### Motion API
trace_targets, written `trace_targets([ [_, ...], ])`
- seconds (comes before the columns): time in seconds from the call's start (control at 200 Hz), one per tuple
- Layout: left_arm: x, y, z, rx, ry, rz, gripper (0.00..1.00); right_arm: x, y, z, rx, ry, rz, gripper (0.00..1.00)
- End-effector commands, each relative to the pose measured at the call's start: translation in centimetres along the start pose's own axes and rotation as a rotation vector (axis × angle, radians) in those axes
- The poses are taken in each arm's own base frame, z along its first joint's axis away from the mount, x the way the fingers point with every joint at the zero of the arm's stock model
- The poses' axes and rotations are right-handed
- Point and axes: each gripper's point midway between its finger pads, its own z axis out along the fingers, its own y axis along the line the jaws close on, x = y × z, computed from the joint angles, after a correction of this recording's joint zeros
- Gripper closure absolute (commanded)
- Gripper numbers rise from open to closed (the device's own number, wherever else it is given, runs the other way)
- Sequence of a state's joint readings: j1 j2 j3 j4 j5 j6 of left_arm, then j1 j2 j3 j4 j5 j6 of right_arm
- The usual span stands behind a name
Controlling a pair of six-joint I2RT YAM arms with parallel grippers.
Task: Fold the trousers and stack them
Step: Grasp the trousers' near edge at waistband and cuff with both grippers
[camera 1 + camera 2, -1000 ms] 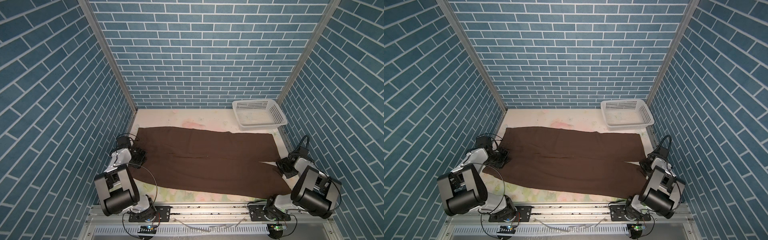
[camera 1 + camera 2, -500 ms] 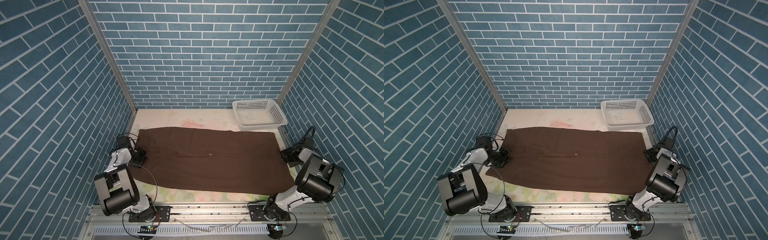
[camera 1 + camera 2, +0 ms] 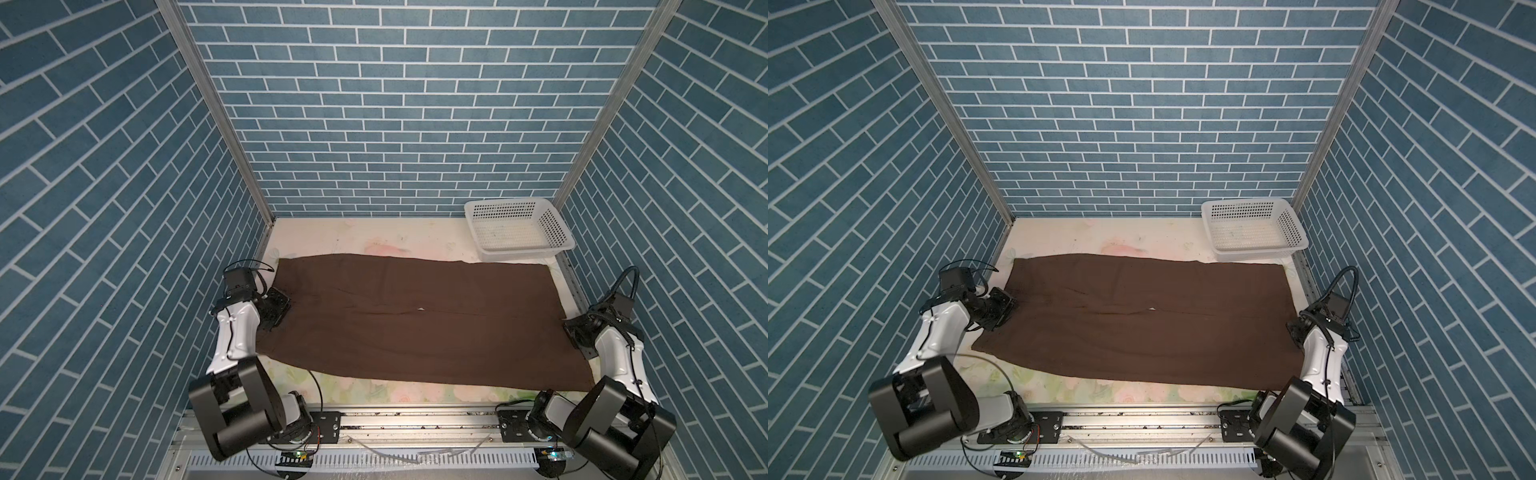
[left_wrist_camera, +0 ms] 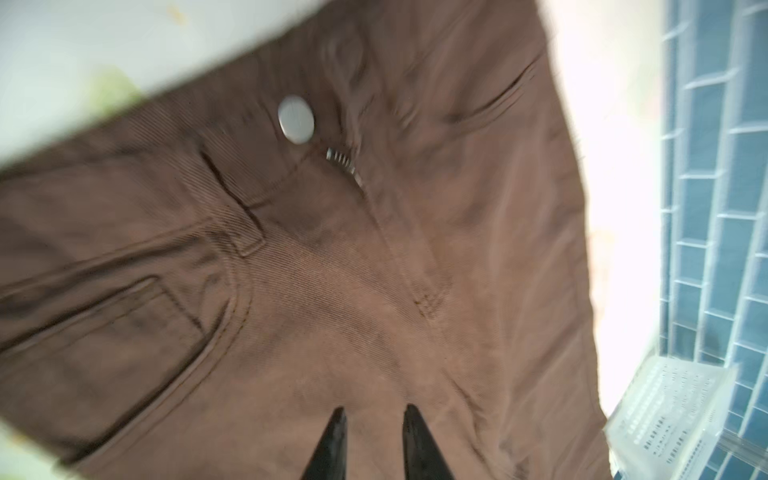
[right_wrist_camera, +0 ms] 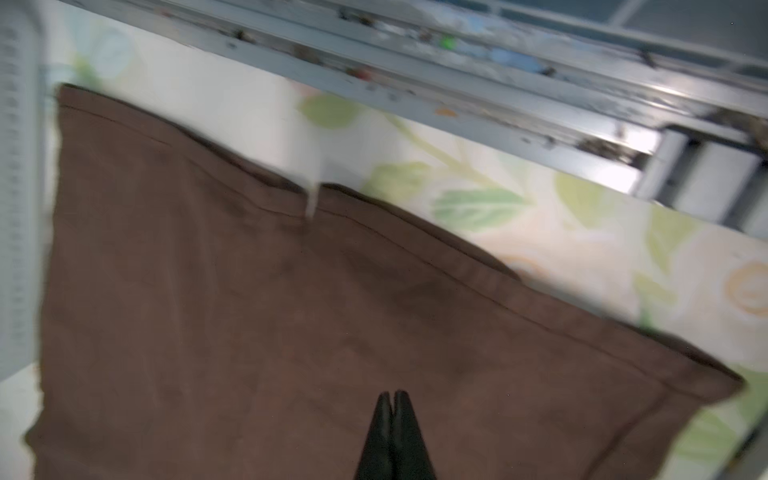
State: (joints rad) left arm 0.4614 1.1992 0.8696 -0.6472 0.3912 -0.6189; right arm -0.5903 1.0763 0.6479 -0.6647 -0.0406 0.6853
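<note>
The dark brown trousers (image 3: 415, 320) (image 3: 1142, 320) lie flat across the table, waistband at the left, hems at the right, legs side by side. My left gripper (image 3: 281, 306) (image 3: 1006, 308) rests over the waistband's edge. In the left wrist view its jaws (image 4: 374, 411) stand slightly open above the front fabric (image 4: 332, 291), below the metal button (image 4: 296, 119), with nothing between them. My right gripper (image 3: 567, 329) (image 3: 1291, 332) is at the hem end. In the right wrist view its jaws (image 5: 392, 395) are shut over the leg fabric (image 5: 291, 332).
A white perforated basket (image 3: 525, 250) (image 3: 1262, 249) stands empty at the back right, just beyond the far hem. Floral table cover (image 3: 374, 245) shows behind the trousers and along the front. A metal rail (image 3: 415, 419) runs along the front edge. Brick-pattern walls close in three sides.
The near leg, splayed out a second ago, now lies against the far leg. The right gripper swung toward the back, then lifted and came forward again. The left gripper's jaws have opened a little.
</note>
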Motion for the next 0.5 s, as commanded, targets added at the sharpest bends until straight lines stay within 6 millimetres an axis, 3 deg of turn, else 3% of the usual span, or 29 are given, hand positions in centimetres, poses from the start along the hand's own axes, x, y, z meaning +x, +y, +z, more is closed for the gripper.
trace_targets([
  [0.0, -0.6, 2.2, -2.3, -0.071, -0.069, -0.048, 0.66, 2.0, -4.6, -0.2, 0.144, 0.038, 0.138, 0.80],
  [0.065, -0.9, 3.1, -3.6, -0.069, -0.098, -0.081, 0.62, 1.8, -6.0, -0.7, 0.183, 0.016, 0.205, 0.76],
  [0.15, -1.0, 4.6, -4.8, -0.073, -0.132, -0.128, 0.54, 1.2, -7.6, -1.2, 0.226, -0.016, 0.264, 0.52],
  [0.305, -0.6, 7.3, -5.5, -0.097, -0.177, -0.205, 0.47, 1.6, -8.4, -0.6, 0.236, 0.005, 0.316, 0.48],
  [0.365, -0.5, 7.9, -5.4, -0.093, -0.180, -0.229, 0.46, 1.7, -8.7, -0.5, 0.246, 0.009, 0.328, 0.45],
  [0.42, -0.4, 8.2, -5.0, -0.086, -0.177, -0.249, 0.44, 1.9, -9.2, -0.2, 0.257, 0.018, 0.359, 0.35],
  [0.495, -0.5, 8.5, -4.5, -0.071, -0.167, -0.268, 0.43, 2.3, -9.5, 0.5, 0.239, 0.041, 0.419, 0.36],
])
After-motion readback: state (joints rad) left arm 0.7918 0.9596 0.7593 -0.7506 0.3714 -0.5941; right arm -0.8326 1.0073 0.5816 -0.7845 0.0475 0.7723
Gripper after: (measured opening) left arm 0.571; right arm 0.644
